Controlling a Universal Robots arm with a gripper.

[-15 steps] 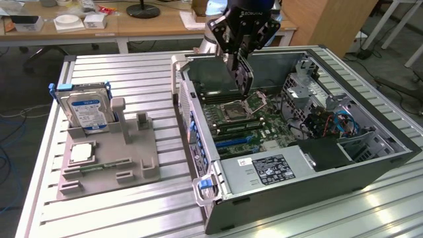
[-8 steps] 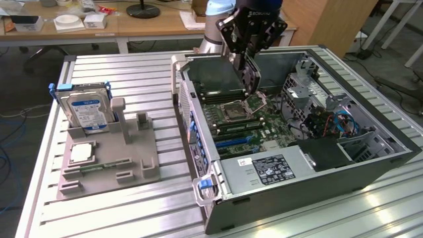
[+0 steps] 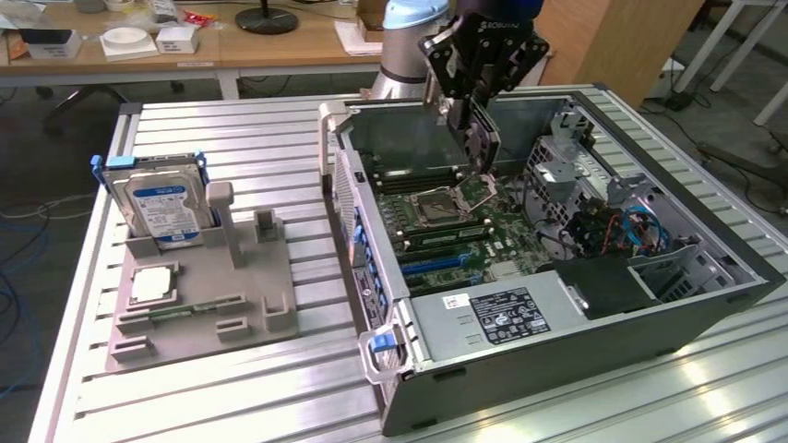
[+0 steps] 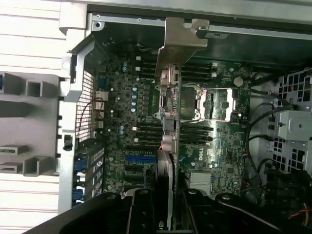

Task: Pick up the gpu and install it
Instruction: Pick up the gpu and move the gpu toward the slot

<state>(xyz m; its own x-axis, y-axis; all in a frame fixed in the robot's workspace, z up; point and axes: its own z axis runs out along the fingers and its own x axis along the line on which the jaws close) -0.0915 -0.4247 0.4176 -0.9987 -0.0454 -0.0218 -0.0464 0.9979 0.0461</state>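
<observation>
My gripper [image 3: 473,103] hangs over the open computer case [image 3: 689,309] and is shut on the gpu [image 3: 482,148]. The dark flat card stands on edge, lifted above the motherboard [image 3: 449,235] near the CPU socket. In the wrist view the gpu [image 4: 168,112] is seen edge-on, with its metal end bracket [image 4: 181,38] at the far end toward the case's rear wall. The fingers [image 4: 141,207] clamp the card from both sides. A blue expansion slot [image 4: 140,158] lies on the board beside the card's line and apart from it.
A grey holder [image 3: 246,291] sits at the exterior view's left, carrying a hard drive [image 3: 161,203], a processor chip [image 3: 150,284] and a memory stick [image 3: 173,312]. Inside the case are a power supply [image 3: 499,318], drive cages and cables [image 3: 628,231]. Desks stand behind.
</observation>
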